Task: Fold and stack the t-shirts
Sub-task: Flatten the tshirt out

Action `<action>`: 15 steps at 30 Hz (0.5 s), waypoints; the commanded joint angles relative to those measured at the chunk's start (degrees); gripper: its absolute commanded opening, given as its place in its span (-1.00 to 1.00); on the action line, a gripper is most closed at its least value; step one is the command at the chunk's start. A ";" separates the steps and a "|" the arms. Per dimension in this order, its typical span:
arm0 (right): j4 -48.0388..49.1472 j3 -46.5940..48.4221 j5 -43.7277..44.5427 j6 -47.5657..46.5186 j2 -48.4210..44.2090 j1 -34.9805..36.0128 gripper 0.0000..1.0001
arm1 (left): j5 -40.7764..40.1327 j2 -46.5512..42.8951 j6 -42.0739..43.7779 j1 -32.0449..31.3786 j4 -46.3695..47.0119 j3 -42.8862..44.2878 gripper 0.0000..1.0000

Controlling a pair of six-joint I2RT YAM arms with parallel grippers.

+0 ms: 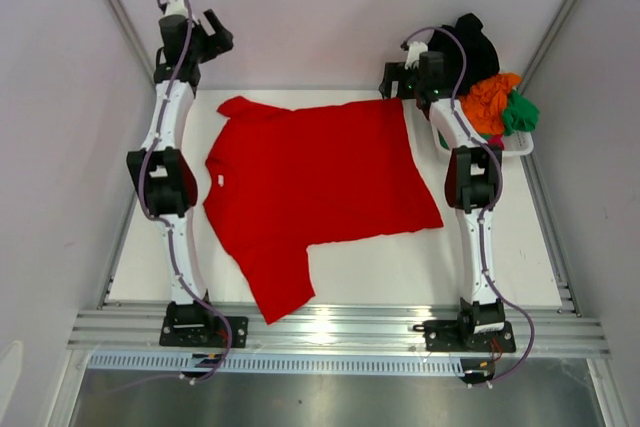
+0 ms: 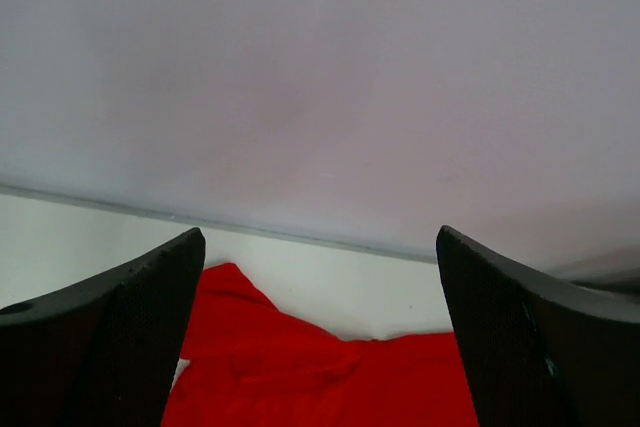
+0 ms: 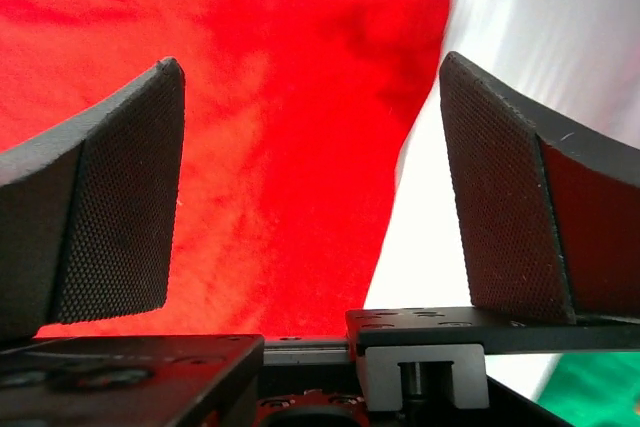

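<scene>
The left gripper [image 2: 320, 237] is up at the far left corner of the worktop [image 1: 500, 257]. It is lifted clear of the cloth and points toward the back wall. Its two dark fingers [image 2: 120, 337] are spread wide and nothing sits between them. From its own camera you look past them at the wall, with a red sleeve lying below.

The right gripper [image 3: 310, 65] is over by the far edge, right of centre. It is released as well, with its textured pads [image 3: 120, 207] far apart and gripping nothing. It hangs just above the far right corner of the red t-shirt [image 1: 320, 177], where the hem edge meets bare worktop.

That shirt lies spread out flat across the middle of the worktop. Its neck opening is toward the left edge and its hem toward the right. One sleeve reaches toward the far left corner. The other runs down to the near edge, and its tip lies on the metal rail [image 1: 400, 329] there.

At the far right corner, beside the right arm, stands a white basket [image 1: 478, 155] heaped with more shirts. A black t-shirt [image 1: 475, 52] is at the back, an orange t-shirt [image 1: 488, 102] is in the middle, and a green t-shirt [image 1: 521, 112] is against the right side.
</scene>
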 commanded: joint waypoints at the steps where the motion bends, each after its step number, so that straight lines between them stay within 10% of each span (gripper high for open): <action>1: -0.76 4.68 -0.39 -0.75 -2.35 0.67 0.94 | -2.23 -3.38 -0.27 -0.41 -7.04 3.45 0.99; 8: -6.56 -6.35 2.41 1.62 -12.45 4.18 0.98 | -0.47 -22.16 -7.83 -1.90 -25.67 -13.93 0.91; 15: 0.62 -40.33 3.48 13.73 -33.01 5.85 0.96 | -7.15 -46.42 -18.61 -8.49 -28.32 -57.46 0.91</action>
